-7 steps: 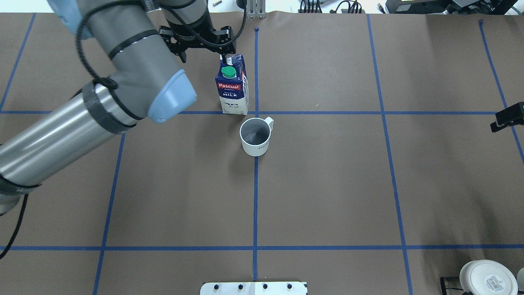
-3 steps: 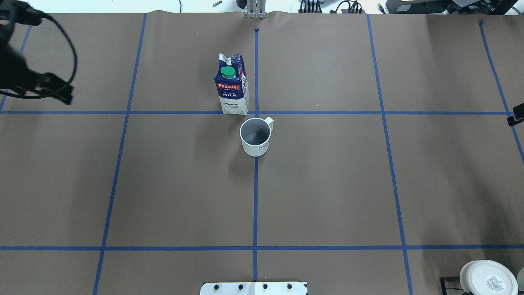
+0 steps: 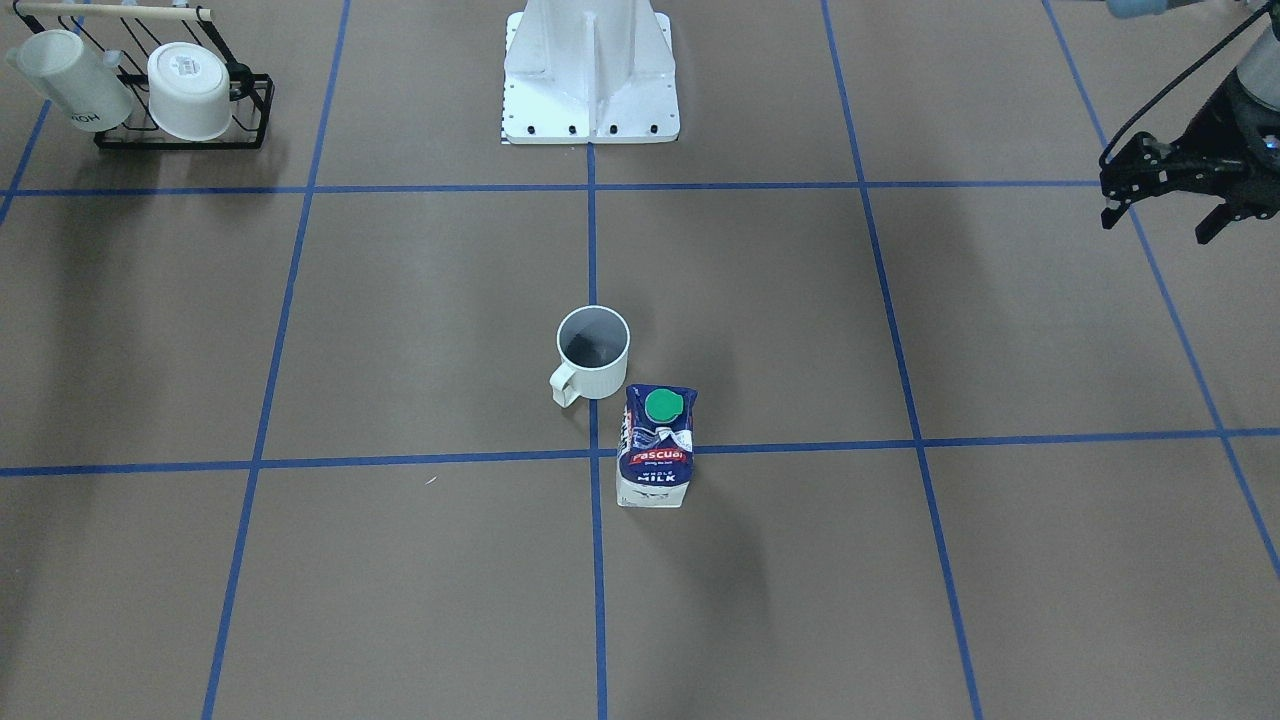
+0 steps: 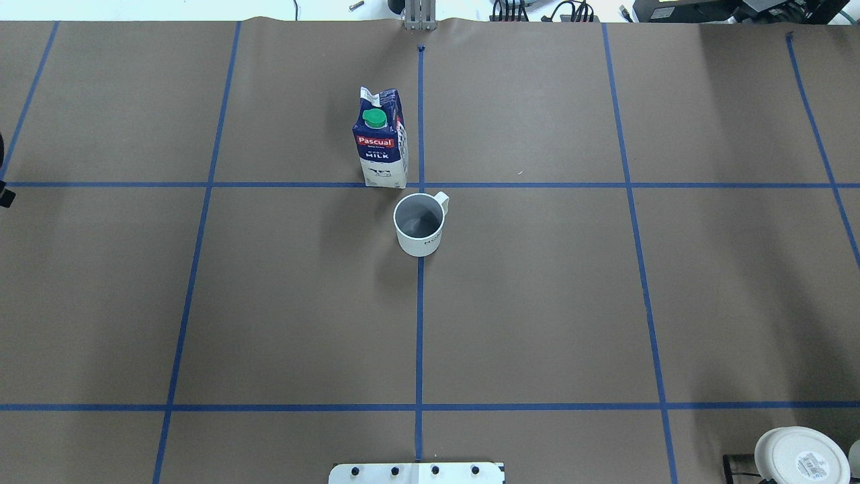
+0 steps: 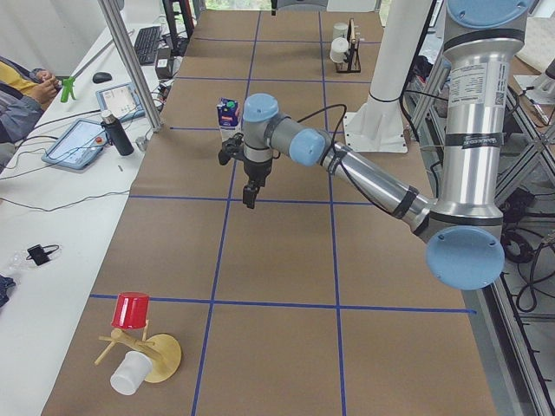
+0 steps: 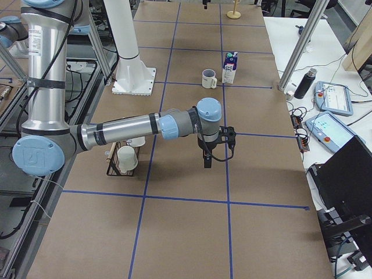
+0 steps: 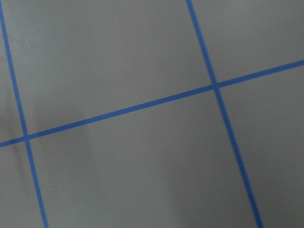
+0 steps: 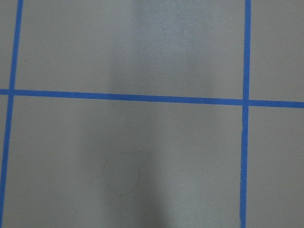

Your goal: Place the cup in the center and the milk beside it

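Now the cup (image 4: 420,225) stands upright on the center (image 4: 419,316) tape line, just on the robot's side of the crossing. The milk carton (image 4: 381,144) stands upright just beside it, past the cross line and left of the central one. A thin gap seems to part them (I judge they do not touch). Neither has shifted over the last second.

What has changed is the left gripper (image 3: 1155,225). A second ago it was at the carton's top, and now the overhead view catches only a dark sliver at its left edge. That reads as a let-go and a retreat, so both placements look done.

The view facing the robot shows what the overhead cannot. That gripper hangs well apart from the carton, jaws spread wide with nothing between them. A wire rack (image 3: 180,144) with two other mugs sits off at the robot's right.

The right gripper (image 6: 216,152) appears only from the table's right end, hovering over bare paper. It is spread wide open. Both wrist cameras see just paper and tape.
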You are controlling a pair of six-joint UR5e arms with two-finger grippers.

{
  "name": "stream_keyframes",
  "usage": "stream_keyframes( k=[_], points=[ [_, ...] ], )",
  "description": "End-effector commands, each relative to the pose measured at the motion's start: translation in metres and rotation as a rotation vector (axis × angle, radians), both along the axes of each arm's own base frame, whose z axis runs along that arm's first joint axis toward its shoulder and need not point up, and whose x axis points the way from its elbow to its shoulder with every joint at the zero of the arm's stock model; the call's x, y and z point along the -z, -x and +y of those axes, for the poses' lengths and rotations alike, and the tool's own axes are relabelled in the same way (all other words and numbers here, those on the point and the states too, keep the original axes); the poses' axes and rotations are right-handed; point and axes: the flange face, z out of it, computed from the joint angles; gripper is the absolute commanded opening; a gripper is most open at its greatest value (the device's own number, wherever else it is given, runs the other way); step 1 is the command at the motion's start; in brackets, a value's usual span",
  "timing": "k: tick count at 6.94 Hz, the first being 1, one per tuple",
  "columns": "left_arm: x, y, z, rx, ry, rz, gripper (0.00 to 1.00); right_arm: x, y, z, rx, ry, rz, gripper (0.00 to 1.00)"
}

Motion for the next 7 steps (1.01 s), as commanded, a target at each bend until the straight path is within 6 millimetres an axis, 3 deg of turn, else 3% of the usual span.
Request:
stream_keyframes(
  k=[1,5,7],
  points=[
    [-0.033,-0.003,0.0,0.08,0.081,0.072,0.98,0.007,-0.016,0.014,-0.027,-0.009,-0.015,1.0],
    [-0.037,0.002,0.006,0.093,0.102,0.069,0.98,0.007,-0.007,0.014,-0.009,-0.011,-0.01,1.0],
    [-0.04,0.004,0.006,0.098,0.107,0.064,0.98,0.017,0.033,0.009,0.053,-0.037,0.053,1.0]
  ],
)
